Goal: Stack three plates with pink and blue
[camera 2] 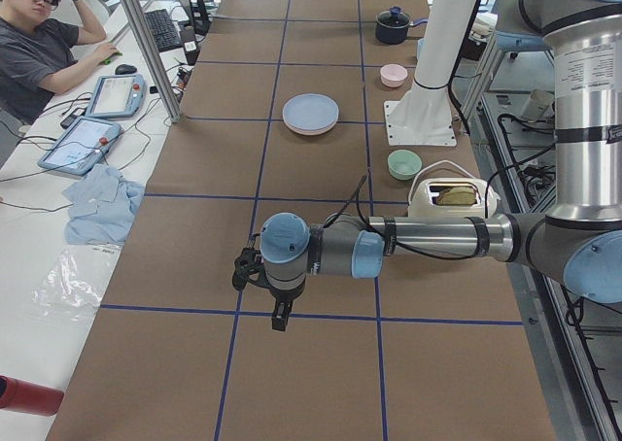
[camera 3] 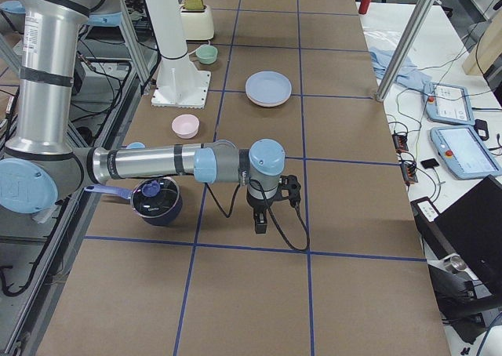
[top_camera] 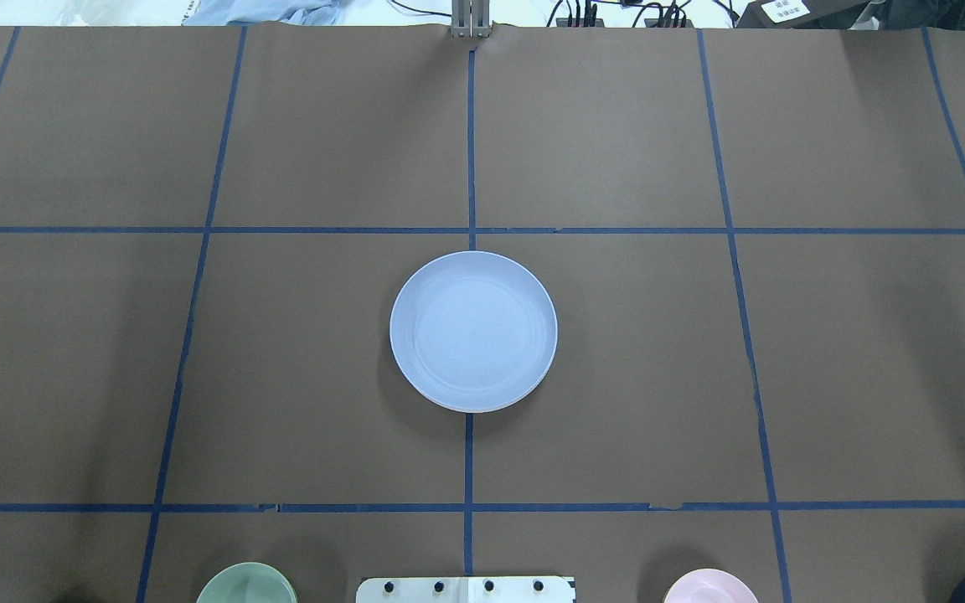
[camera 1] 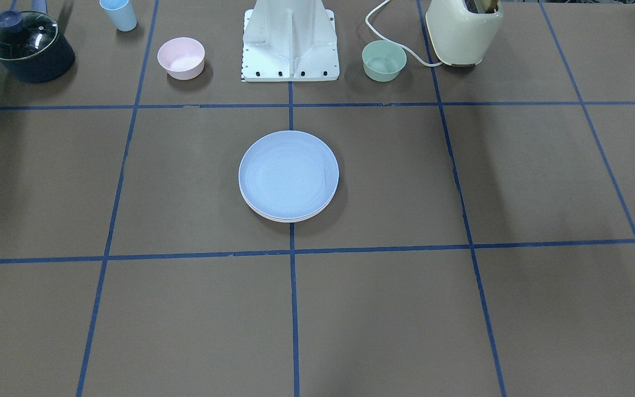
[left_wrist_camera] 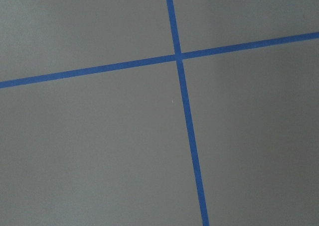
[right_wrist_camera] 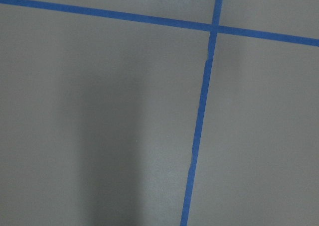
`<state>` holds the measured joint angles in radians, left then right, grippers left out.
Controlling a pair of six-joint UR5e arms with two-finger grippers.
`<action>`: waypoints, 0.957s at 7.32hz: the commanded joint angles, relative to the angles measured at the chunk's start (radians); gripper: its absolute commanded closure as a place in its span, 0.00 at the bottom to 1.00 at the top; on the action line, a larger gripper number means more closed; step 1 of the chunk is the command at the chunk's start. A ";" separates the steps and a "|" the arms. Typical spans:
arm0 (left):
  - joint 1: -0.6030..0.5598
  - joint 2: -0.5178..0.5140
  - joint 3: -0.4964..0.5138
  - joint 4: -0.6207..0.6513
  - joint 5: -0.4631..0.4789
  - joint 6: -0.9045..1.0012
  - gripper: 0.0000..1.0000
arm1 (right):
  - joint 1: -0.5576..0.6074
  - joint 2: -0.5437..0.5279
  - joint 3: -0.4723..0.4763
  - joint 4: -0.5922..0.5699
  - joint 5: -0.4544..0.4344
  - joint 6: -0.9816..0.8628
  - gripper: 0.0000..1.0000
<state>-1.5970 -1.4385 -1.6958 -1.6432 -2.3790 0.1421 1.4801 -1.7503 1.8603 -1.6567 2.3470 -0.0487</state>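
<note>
The light blue plate (camera 1: 289,173) lies on top of a stack at the table's centre and also shows in the overhead view (top_camera: 473,331). Thin pale rims of plates under it show at its near edge (camera 1: 290,219). In the side views the rim beneath looks pale pink (camera 2: 311,128) (camera 3: 268,102). I cannot make out the cream plate. My left gripper (camera 2: 280,315) hangs over bare table far from the stack. My right gripper (camera 3: 261,223) hangs over bare table next to the pot. I cannot tell whether either is open or shut. Both wrist views show only table and blue tape.
Along the robot's side stand a dark pot with a glass lid (camera 1: 28,47), a light blue cup (camera 1: 119,14), a small pink bowl (camera 1: 181,58), the white robot base (camera 1: 290,44), a mint-green bowl (camera 1: 383,60) and a cream toaster (camera 1: 463,30). An operator (camera 2: 39,43) sits beside the table.
</note>
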 commanded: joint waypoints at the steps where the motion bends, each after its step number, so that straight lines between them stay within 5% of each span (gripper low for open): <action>1: 0.000 0.000 -0.001 -0.003 0.000 -0.001 0.00 | 0.000 0.000 0.000 0.000 -0.002 0.001 0.00; 7: 0.000 0.001 0.001 -0.001 0.000 -0.001 0.00 | 0.000 -0.009 0.002 0.000 -0.003 -0.002 0.00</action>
<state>-1.5969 -1.4375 -1.6950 -1.6452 -2.3791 0.1411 1.4803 -1.7567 1.8605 -1.6567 2.3436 -0.0520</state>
